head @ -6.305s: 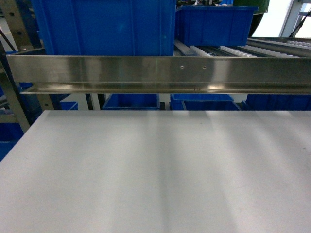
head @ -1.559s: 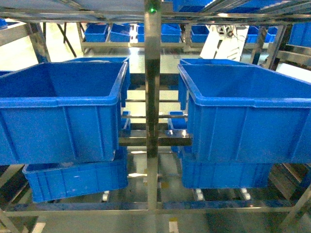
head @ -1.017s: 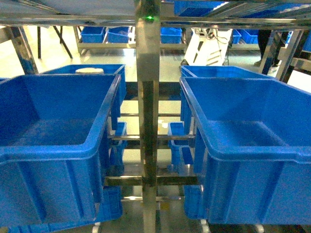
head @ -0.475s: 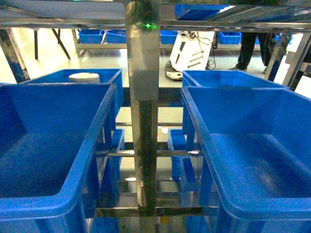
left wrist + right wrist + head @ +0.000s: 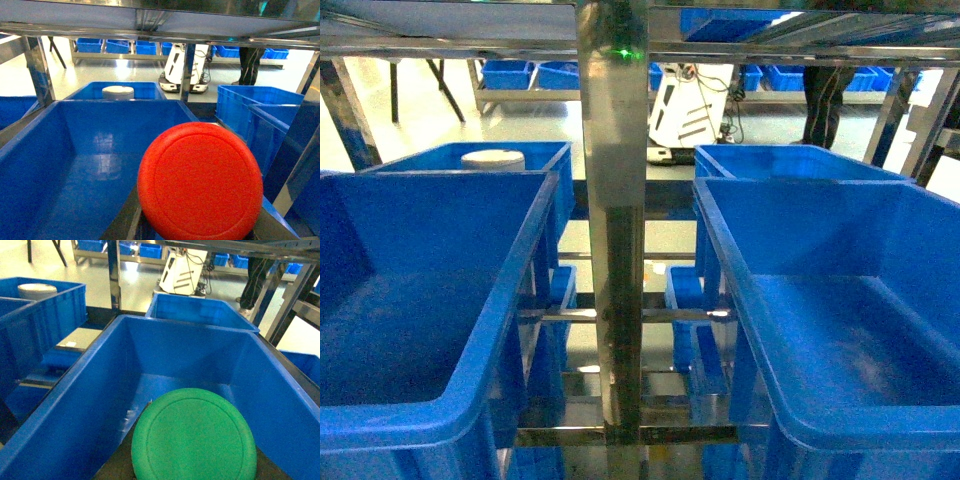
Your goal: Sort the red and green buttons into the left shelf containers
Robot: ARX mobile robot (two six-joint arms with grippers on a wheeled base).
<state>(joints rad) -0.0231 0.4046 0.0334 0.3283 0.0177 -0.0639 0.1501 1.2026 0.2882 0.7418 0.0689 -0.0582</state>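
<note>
Two buttons show, one per wrist view. The red button [image 5: 200, 182] fills the lower part of the left wrist view, its round cap facing the camera, just in front of the left arm's jaws and above the near rim of the left bin [image 5: 75, 165]. The green button [image 5: 194, 435] sits likewise before the right arm's jaws, over the right bin [image 5: 90, 405]. The jaws themselves are hidden behind the caps, so their opening and grip cannot be told. In the head view the two deep blue bins [image 5: 420, 330] [image 5: 840, 330] flank a steel shelf post [image 5: 615, 220]. Against half a second earlier, the bins hold their places; only the white machine [image 5: 685, 105] and the person's legs [image 5: 818, 105] behind have shifted leftward.
</note>
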